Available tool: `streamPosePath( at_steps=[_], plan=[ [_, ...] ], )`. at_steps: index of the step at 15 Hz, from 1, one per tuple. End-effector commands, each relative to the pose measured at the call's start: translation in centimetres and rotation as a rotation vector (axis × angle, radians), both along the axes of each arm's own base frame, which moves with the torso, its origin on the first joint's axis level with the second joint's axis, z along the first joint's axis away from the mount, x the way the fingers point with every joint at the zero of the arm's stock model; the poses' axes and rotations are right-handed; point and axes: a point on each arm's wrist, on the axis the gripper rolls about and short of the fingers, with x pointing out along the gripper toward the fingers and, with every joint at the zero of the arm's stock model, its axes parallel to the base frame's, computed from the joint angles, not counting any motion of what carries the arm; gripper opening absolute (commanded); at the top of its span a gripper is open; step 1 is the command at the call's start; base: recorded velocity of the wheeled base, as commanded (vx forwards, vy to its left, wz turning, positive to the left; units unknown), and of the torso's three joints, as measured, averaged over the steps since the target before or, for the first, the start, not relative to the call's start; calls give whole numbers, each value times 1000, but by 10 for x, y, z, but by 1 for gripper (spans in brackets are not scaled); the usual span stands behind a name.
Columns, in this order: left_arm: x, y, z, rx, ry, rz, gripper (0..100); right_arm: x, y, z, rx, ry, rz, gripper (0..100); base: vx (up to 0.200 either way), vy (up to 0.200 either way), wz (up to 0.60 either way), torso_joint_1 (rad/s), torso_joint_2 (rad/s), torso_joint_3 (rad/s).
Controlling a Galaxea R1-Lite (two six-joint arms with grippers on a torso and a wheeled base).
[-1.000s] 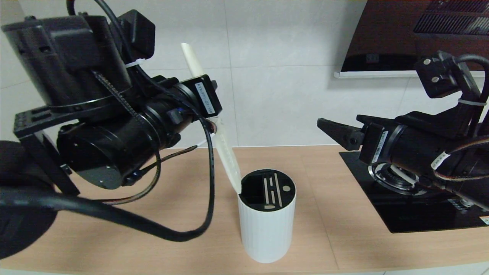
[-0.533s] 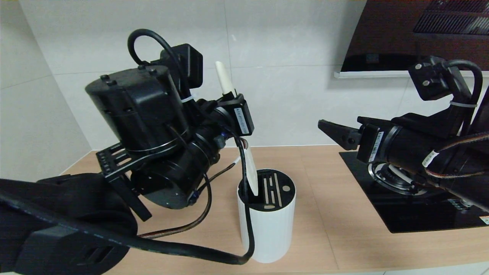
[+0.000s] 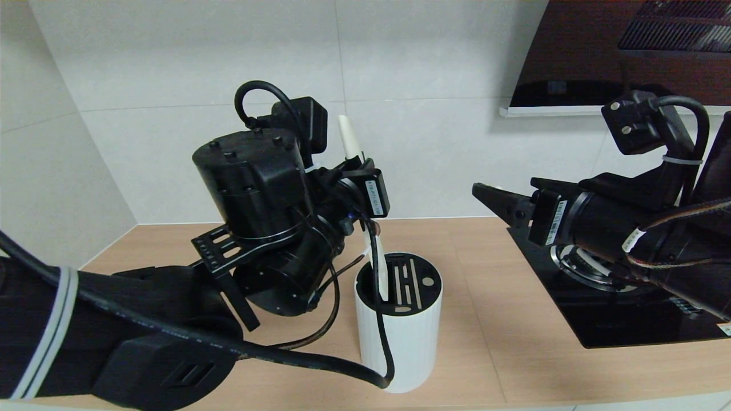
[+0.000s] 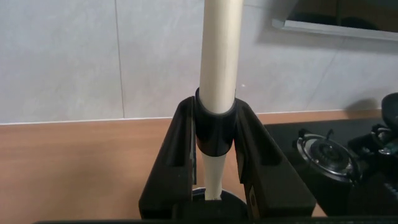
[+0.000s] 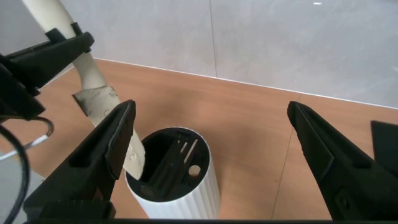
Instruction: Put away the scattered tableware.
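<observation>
A white knife [image 3: 349, 136] with a cream handle stands nearly upright, and my left gripper [image 3: 365, 174] is shut on its handle [image 4: 219, 62]. Its blade [image 3: 382, 277] dips into the wide opening in the black top of a white cylindrical holder [image 3: 400, 342] on the wooden counter. In the right wrist view the knife [image 5: 93, 84] slants down into the holder [image 5: 180, 186]. My right gripper [image 5: 211, 140] hangs open and empty, above and to the right of the holder, its fingers [image 3: 495, 201] pointing towards the knife.
A black cooktop [image 3: 617, 314] with a burner lies on the counter's right side, under my right arm. A dark range hood [image 3: 605, 51] hangs on the tiled wall above it. Bare counter [image 3: 491, 331] lies between holder and cooktop.
My left arm moved right and down, swinging the knife from a slant to nearly upright and lowering its blade into the holder's opening. The right arm barely shifted.
</observation>
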Motion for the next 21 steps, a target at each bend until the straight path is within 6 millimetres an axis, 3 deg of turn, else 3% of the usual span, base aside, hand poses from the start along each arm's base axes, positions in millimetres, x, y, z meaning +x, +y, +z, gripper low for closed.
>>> streamPosePath(
  at_steps=[1, 7, 13, 21],
  plan=[
    [3, -3, -6, 7, 7, 2, 0, 1, 1, -1, -3, 3, 0, 100, 0, 0, 0, 0, 0, 0],
    [8, -4, -11, 15, 11, 19, 0, 1, 1, -1, -2, 2, 0, 100, 0, 0, 0, 0, 0, 0],
    [18, -16, -42, 68, 76, 37, 0, 1, 1, -2, -4, 4, 0, 100, 0, 0, 0, 0, 0, 0],
    [10, -32, -82, 164, 159, -13, 0, 1, 1, -2, -6, 7, 0, 100, 0, 0, 0, 0, 0, 0]
  ],
)
